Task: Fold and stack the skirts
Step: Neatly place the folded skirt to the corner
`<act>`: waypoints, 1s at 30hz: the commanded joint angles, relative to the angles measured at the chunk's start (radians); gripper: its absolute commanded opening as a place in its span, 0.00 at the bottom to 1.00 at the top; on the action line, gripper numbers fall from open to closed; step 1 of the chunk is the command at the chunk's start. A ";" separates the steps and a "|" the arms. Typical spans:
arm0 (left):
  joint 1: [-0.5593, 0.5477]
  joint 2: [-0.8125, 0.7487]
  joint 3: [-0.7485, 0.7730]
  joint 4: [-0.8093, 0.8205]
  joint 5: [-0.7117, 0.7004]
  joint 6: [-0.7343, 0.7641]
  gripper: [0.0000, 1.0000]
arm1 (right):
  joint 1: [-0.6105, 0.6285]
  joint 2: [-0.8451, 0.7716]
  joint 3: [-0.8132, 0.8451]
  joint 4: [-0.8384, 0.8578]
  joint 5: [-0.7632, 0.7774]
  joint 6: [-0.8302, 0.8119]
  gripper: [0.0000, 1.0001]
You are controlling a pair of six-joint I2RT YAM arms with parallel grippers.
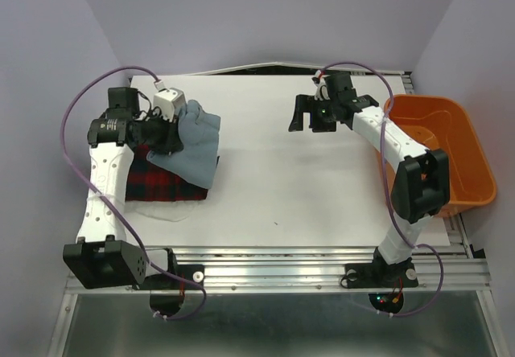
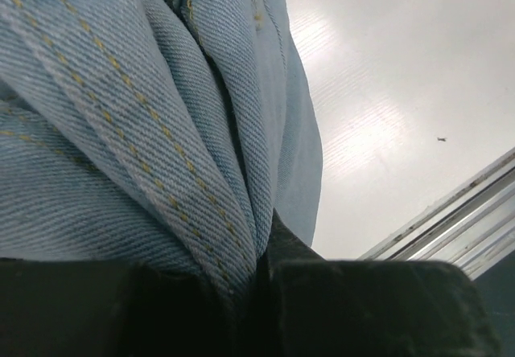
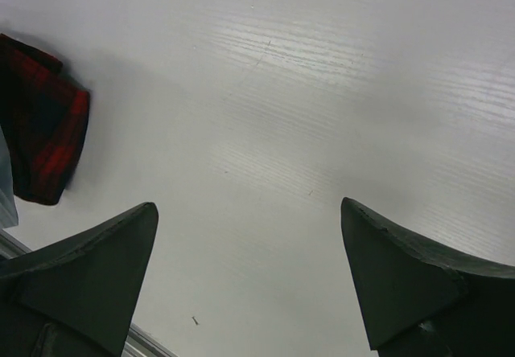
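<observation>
The left gripper (image 2: 261,281) is clamped on a bunched fold of the denim skirt (image 1: 197,144), which drapes over the plaid skirt (image 1: 161,184) at the table's (image 1: 306,188) left side. The denim looks thick, limp and fairly heavy, so 1 seamed edge gives the surest hold. The right gripper (image 3: 248,208) hangs with its jaws apart over the smooth white top. A pale edge under the plaid may be the white skirt (image 1: 173,214). The orange tub (image 1: 459,148) sits at the far right.

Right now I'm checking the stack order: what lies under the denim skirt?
The plaid skirt lies under the denim skirt, which the left fingers pinch. A thin white edge shows beneath the plaid; how far it reaches underneath is covered.
</observation>
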 commanded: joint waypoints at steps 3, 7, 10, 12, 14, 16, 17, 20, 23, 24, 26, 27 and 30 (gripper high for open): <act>0.204 -0.023 -0.012 -0.043 0.068 0.189 0.00 | 0.006 0.004 0.038 0.009 -0.028 0.007 1.00; 0.321 0.024 -0.118 0.029 0.060 0.248 0.00 | 0.006 0.009 0.034 0.007 -0.034 0.007 1.00; 0.379 0.070 -0.167 0.078 0.048 0.274 0.00 | 0.006 0.005 0.029 0.007 -0.033 0.002 1.00; 0.389 0.124 -0.215 0.114 0.011 0.273 0.00 | 0.006 0.005 0.024 0.006 -0.031 0.001 1.00; 0.425 0.173 -0.242 0.166 0.003 0.260 0.00 | 0.006 0.005 0.026 -0.001 -0.036 -0.001 1.00; 0.458 0.207 -0.250 0.213 -0.003 0.245 0.00 | 0.006 0.001 0.023 -0.004 -0.034 -0.005 1.00; 0.484 0.215 -0.249 0.227 -0.018 0.240 0.00 | 0.006 -0.001 0.021 -0.007 -0.034 -0.008 1.00; 0.517 0.239 -0.229 0.250 -0.043 0.237 0.02 | 0.006 -0.011 0.009 -0.007 -0.026 -0.017 1.00; 0.521 0.236 -0.224 0.272 -0.070 0.236 0.13 | 0.006 -0.010 0.006 -0.008 -0.029 -0.016 1.00; 0.521 0.232 -0.226 0.275 -0.075 0.236 0.20 | 0.006 -0.010 0.006 -0.010 -0.033 -0.014 1.00; 0.521 0.215 -0.223 0.276 -0.087 0.245 0.32 | 0.006 -0.011 0.006 -0.011 -0.033 -0.016 1.00; 0.521 0.206 -0.222 0.275 -0.096 0.248 0.33 | 0.006 -0.013 0.006 -0.011 -0.033 -0.019 1.00; 0.521 0.163 -0.222 0.292 -0.147 0.240 0.51 | 0.006 -0.019 0.009 -0.017 -0.025 -0.024 1.00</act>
